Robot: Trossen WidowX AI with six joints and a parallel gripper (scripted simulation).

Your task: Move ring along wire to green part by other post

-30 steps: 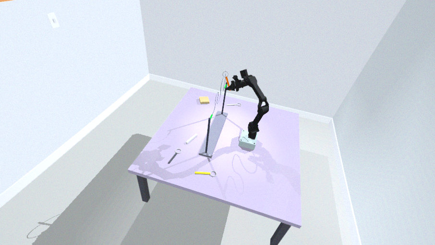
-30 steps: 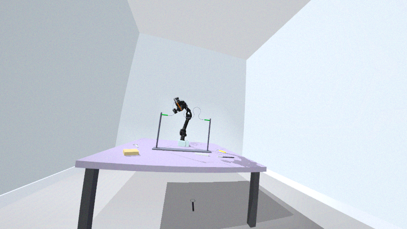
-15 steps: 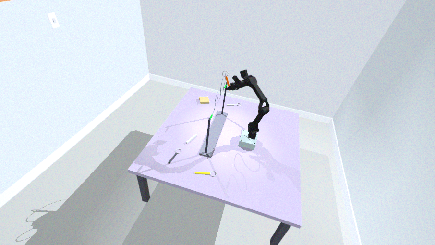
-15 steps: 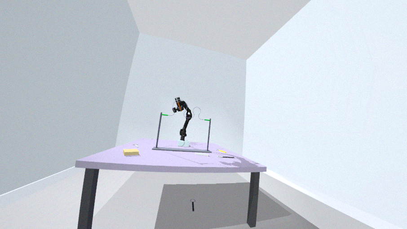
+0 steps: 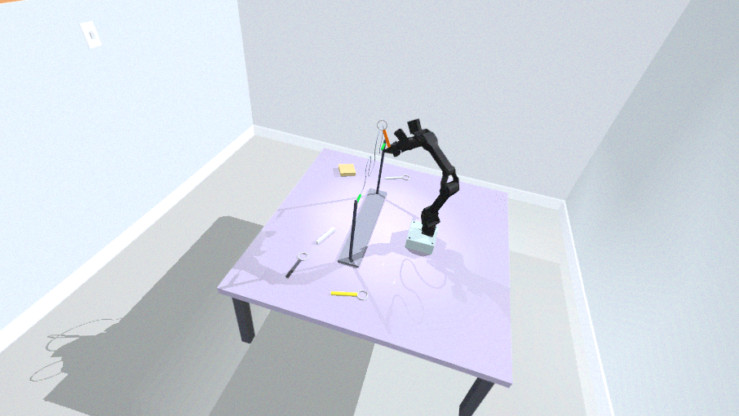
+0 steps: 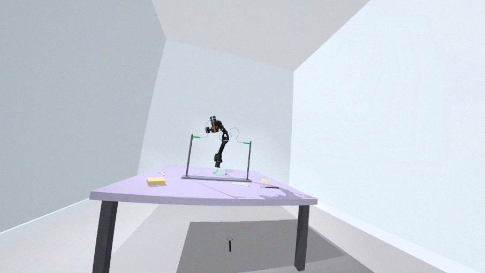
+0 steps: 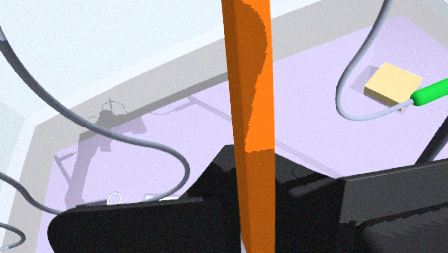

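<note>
My gripper (image 5: pixel 389 148) (image 6: pixel 214 130) (image 7: pixel 238 153) is shut on the orange handle (image 5: pixel 386 138) (image 6: pixel 213 126) (image 7: pixel 254 100), near its lower end. The handle points up from the fingers, and the ring (image 5: pixel 381 130) is at its top, above the far post (image 5: pixel 379 173) (image 6: pixel 189 156) in the top view; the wrist view does not show it. The thin grey wire (image 5: pixel 375 149) (image 6: pixel 234 128) (image 7: pixel 164 148) runs in bends between the far green part (image 5: pixel 383 145) (image 6: pixel 196 136) (image 7: pixel 432 91) and the near green part (image 5: pixel 359 198) (image 6: pixel 246 143). I cannot tell where the wire crosses the ring.
The near post (image 5: pixel 353 232) (image 6: pixel 249 160) stands on the same grey base. A yellow block (image 5: pixel 347 170) (image 6: pixel 156 181) (image 7: pixel 390 82), a white stick (image 5: pixel 325 236), a yellow-handled ring (image 5: pixel 343 293), a dark-handled ring (image 5: pixel 294 266) and a white-handled ring (image 5: pixel 396 178) lie on the table.
</note>
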